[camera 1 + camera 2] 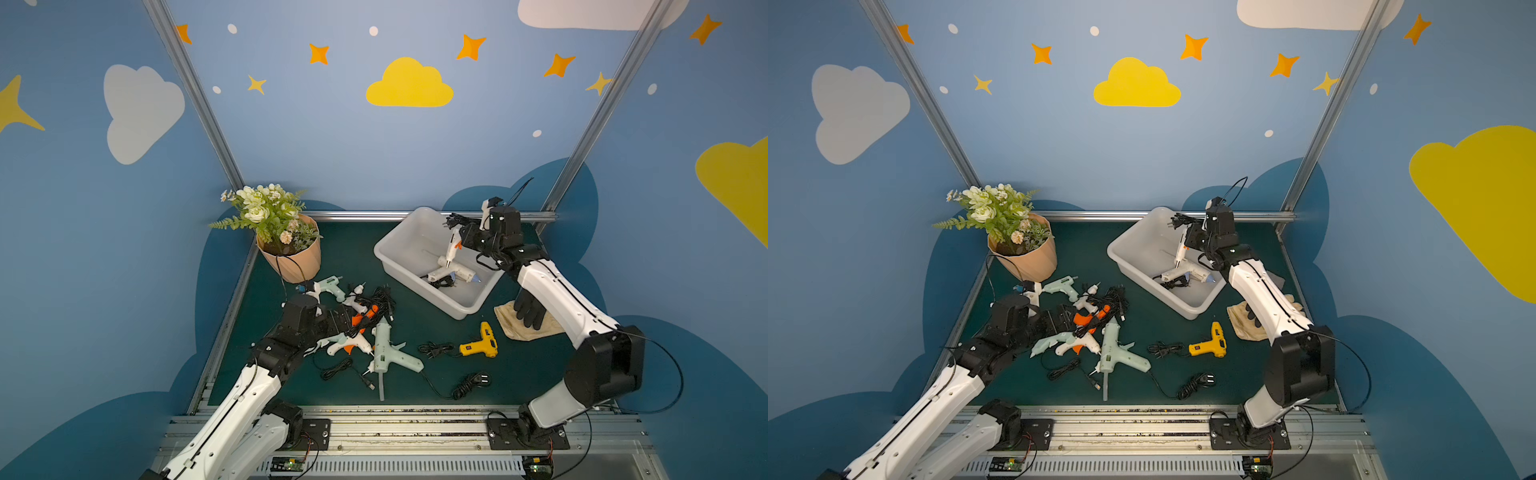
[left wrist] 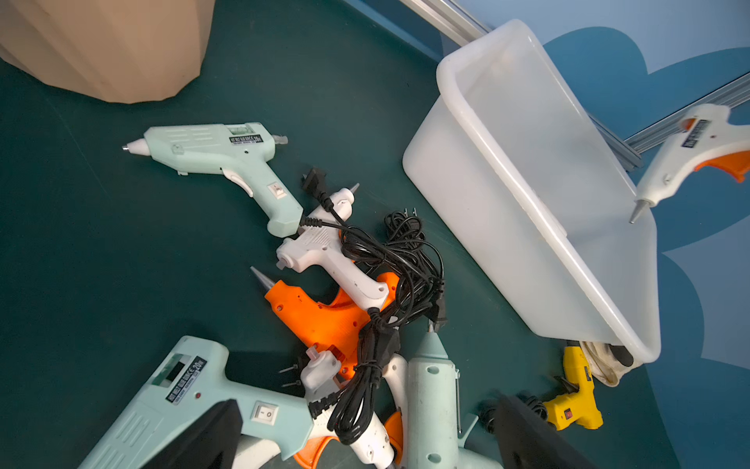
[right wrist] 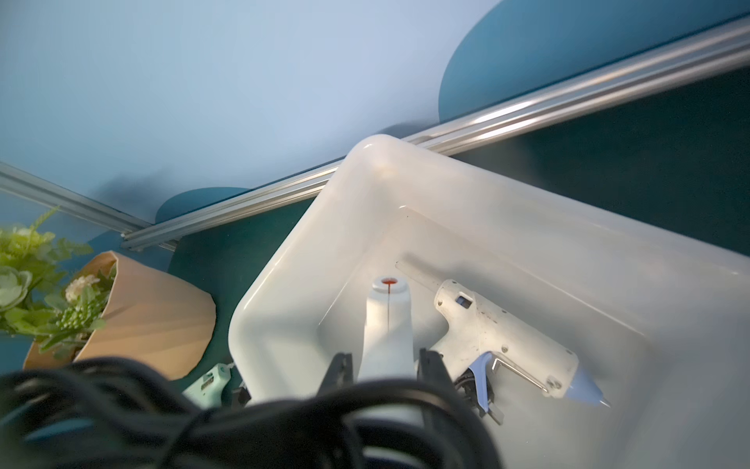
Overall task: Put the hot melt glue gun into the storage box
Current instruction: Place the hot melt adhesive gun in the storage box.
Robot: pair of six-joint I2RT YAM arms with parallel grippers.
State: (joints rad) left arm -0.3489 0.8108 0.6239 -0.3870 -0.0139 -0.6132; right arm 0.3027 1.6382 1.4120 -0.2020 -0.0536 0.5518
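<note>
The right gripper [image 1: 464, 240], clamped on a white glue gun [image 1: 452, 248], holds it nozzle-down above the storage box [image 1: 399, 232], where 1 gun [image 1: 455, 272] lies. The likely next move is lowering and releasing. The left gripper [image 1: 338, 319] gapes wide and empty over the loose guns [image 1: 384, 353].

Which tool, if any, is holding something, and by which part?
The right tool grips the small white plastic glue gun with orange trigger, apparently by its handle, above the whitish translucent storage box. The open left tool holds nothing.
</note>
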